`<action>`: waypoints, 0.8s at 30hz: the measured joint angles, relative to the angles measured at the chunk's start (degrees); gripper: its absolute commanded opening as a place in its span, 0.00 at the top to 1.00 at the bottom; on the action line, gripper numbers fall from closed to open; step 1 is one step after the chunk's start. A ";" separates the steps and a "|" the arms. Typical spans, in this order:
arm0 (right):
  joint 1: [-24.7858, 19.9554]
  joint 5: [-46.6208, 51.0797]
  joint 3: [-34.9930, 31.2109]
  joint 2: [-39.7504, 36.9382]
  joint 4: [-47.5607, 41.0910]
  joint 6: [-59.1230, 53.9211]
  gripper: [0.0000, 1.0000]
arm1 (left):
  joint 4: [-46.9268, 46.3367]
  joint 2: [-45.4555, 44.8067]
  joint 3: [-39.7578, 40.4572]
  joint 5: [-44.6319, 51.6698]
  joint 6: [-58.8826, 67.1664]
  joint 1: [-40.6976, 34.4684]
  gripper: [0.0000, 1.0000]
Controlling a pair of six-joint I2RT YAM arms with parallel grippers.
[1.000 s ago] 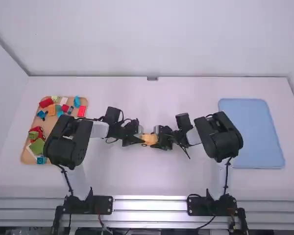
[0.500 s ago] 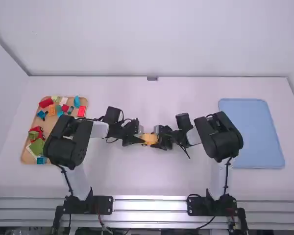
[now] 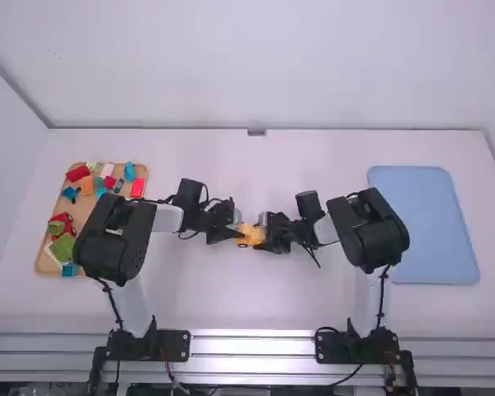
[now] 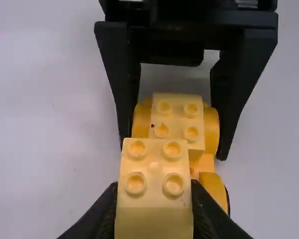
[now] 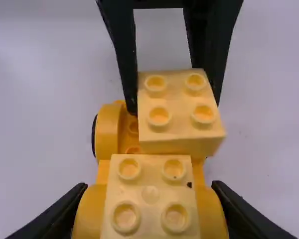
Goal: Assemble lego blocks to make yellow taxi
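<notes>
High view, from near to far: beyond the arm bases [image 3: 172,346], the left gripper [image 3: 233,234] and right gripper [image 3: 265,237] face each other across the partly built yellow taxi [image 3: 249,236], mid-table. The left one's jaws are clamped on a four-stud yellow block [image 5: 178,107], askew over the body; the right one's grip the taxi's wheeled end. Slightly more yellow shows beside the left gripper than one second ago. Outward lie a tan tray [image 3: 43,262] of colored bricks, left, and a blue mat [image 3: 433,223], right.
</notes>
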 measured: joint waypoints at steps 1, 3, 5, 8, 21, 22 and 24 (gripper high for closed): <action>0.00 -0.13 0.00 -0.02 -0.09 -0.11 0.78 | -0.37 0.00 0.02 0.15 -0.20 0.11 0.98; 0.11 -0.42 -0.02 0.00 -0.31 -0.22 0.77 | -1.53 -0.07 0.02 0.59 -0.11 0.35 0.98; 0.37 -0.63 -0.07 0.00 -0.39 -0.42 0.77 | -3.19 -0.37 0.02 0.72 0.17 0.57 0.98; 0.48 -0.90 -0.07 0.00 -0.57 -0.46 0.77 | -5.35 -0.74 0.37 0.48 0.81 0.66 0.98; 0.46 -0.42 -0.22 0.00 -0.04 -0.33 0.77 | -17.40 -0.74 4.20 2.21 8.98 0.31 0.98; 0.48 -0.42 -0.22 0.00 0.00 -0.26 0.77 | -17.00 -0.74 4.17 2.10 9.44 0.24 0.98; 0.46 -0.42 -0.22 0.00 0.02 -0.17 0.77 | -15.65 -0.74 4.17 2.01 10.05 0.09 0.98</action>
